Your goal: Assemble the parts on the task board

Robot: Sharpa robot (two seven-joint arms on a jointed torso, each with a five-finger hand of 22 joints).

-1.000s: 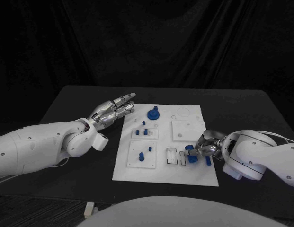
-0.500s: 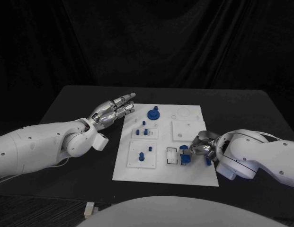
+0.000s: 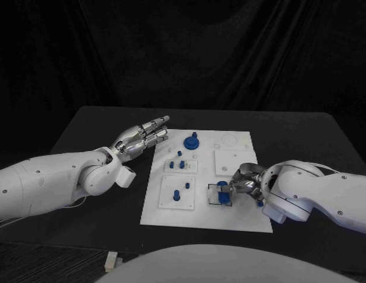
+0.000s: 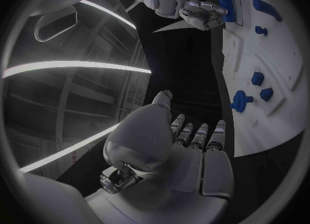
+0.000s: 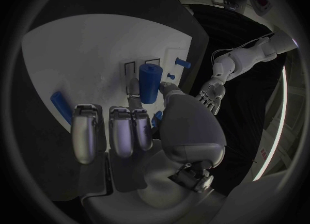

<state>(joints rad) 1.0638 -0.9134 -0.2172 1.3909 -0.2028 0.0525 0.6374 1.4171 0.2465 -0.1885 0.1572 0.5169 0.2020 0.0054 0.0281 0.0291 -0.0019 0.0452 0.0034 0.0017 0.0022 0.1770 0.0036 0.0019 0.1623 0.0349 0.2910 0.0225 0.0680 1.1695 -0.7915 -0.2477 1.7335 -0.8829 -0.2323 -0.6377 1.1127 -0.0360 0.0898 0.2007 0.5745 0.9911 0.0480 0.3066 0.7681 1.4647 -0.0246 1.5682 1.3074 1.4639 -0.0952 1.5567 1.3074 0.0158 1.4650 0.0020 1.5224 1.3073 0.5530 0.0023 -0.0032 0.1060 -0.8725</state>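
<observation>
Right hand (image 3: 244, 185) gripping blue part (image 5: 149, 82) over task board (image 3: 234, 219), left hand (image 3: 140, 138) flat, fingers spread

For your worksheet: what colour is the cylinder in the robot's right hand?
Blue; the cylinder shows best in the right wrist view.

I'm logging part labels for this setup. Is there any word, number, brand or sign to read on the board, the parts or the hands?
None can be read.
Task board: plain white, with outlined slots and no lettering.
Blue parts: no marks visible.
Right hand, holding a blue cylinder: no label visible.
Left hand: no label visible.
</observation>
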